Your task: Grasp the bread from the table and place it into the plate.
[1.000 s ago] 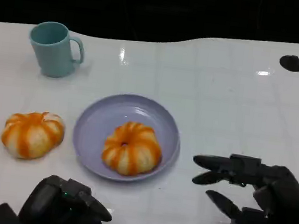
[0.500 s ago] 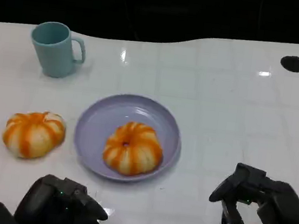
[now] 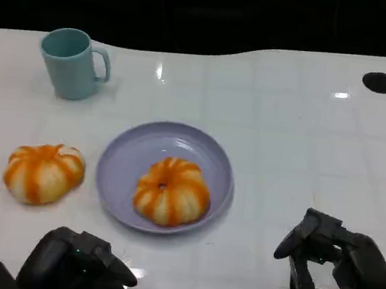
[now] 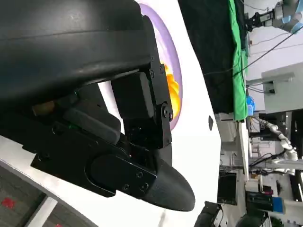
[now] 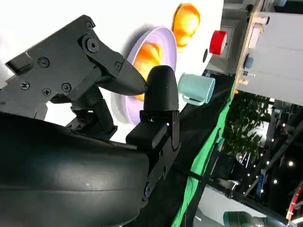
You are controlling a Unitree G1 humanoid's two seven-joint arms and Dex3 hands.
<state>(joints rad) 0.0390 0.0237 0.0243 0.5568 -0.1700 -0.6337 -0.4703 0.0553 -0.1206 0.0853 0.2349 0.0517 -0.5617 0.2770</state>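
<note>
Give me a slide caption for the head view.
One bread sits in the plate, another bread beside it, both hands near.

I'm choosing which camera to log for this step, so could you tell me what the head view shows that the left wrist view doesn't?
The head view alone gives the teal mug, the second bread lying on the table beside the plate, and the right hand, curled in and holding nothing. The left wrist view alone gives the lab beyond the table's edge, with a green cloth. Both share the purple plate, the bread on the plate and the left hand, empty near the table's front edge.
</note>
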